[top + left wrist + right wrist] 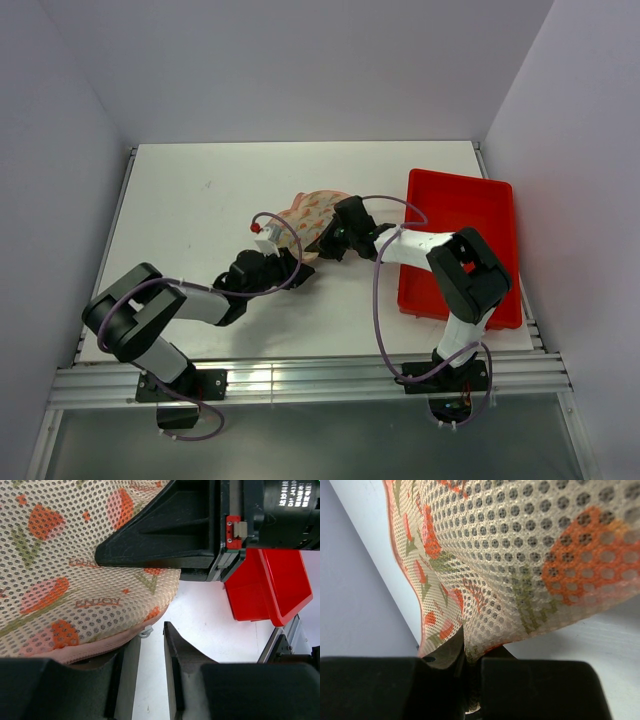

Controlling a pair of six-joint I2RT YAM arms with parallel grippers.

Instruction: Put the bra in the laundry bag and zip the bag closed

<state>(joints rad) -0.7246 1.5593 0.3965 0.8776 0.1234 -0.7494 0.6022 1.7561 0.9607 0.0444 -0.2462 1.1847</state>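
- At mid-table the laundry bag (318, 212) lies folded over; the bra is out of sight, probably inside.
- The right gripper (465, 652) pinches the bag's mesh edge.
- The left gripper (150, 637), jaws slightly apart and empty, sits by the zipper pull (146, 631); zipping seems unfinished.

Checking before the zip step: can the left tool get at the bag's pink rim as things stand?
Probably yes: the bag's pink rim lies at the mouth of the left tool, jaws apart, nothing between. The right tool pinches the bag farther up, off that path.
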